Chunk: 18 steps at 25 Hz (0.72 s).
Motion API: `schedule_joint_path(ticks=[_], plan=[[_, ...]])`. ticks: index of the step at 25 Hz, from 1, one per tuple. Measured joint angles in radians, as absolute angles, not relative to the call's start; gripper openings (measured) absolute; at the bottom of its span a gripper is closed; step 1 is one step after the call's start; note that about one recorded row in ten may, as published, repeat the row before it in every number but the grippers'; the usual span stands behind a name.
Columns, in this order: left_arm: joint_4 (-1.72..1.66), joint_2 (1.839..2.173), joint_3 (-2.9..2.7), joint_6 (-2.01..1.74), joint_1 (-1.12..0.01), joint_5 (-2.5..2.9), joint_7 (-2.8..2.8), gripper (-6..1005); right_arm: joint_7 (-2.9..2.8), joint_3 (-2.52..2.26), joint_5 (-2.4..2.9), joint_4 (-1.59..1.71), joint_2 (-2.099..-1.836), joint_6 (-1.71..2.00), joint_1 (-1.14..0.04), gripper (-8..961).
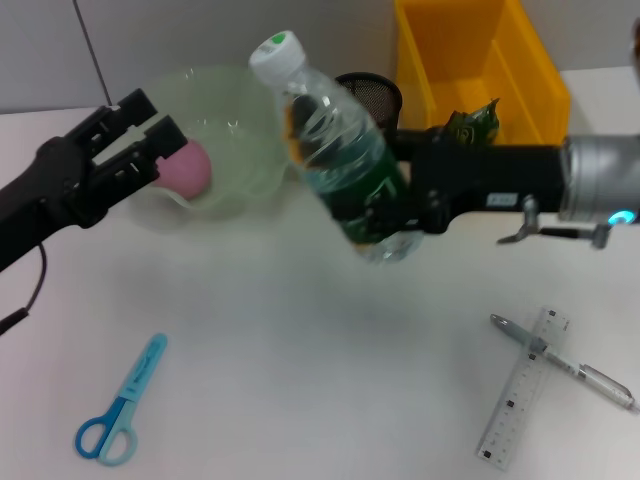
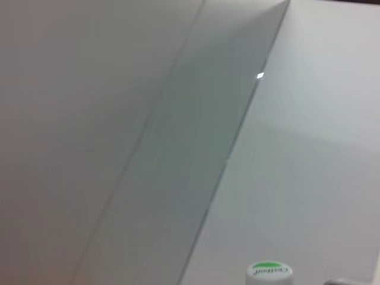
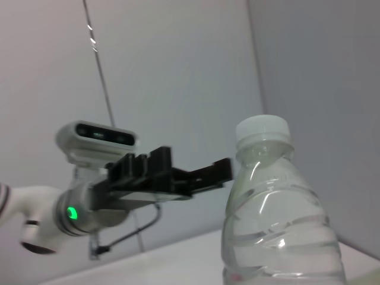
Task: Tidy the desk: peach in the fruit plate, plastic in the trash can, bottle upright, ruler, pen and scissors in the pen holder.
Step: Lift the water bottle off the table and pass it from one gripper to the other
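Note:
My right gripper (image 1: 388, 214) is shut on the lower body of a clear plastic bottle (image 1: 335, 140) with a white cap and green label, held tilted in the air above the desk; the bottle (image 3: 279, 231) shows at the lower right of the right wrist view. The pink peach (image 1: 187, 168) lies in the pale green fruit plate (image 1: 250, 160). My left gripper (image 1: 143, 128) hovers open just left of the peach. Blue scissors (image 1: 120, 405) lie at the front left. A clear ruler (image 1: 522, 388) and a pen (image 1: 562, 360) lie crossed at the front right. Green plastic (image 1: 472, 123) peeks out behind my right arm.
The black mesh pen holder (image 1: 372, 95) stands behind the bottle. A yellow trash can (image 1: 480, 60) stands at the back right. The left wrist view shows wall panels and the bottle cap (image 2: 269, 273). The left gripper (image 3: 178, 175) shows beyond the bottle in the right wrist view.

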State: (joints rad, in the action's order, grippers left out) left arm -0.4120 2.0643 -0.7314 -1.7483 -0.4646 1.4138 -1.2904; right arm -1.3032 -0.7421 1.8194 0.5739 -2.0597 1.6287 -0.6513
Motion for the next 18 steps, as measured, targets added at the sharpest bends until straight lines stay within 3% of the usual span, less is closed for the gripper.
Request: schedule_joint_path(ticks=[3, 18], plan=[[-0.374, 2.068, -0.732, -1.768, -0.495, 1.422, -1.286, 814, -1.236, -0.752, 1.801, 0.492, -2.078, 1.642, -0.665, 771], [-0.347, 2.069, -0.783, -1.81, -0.505, 1.422, -1.248, 815, -1.134, -0.779, 1.754, 0.358, -2.081, 1.672, -0.682, 775]])
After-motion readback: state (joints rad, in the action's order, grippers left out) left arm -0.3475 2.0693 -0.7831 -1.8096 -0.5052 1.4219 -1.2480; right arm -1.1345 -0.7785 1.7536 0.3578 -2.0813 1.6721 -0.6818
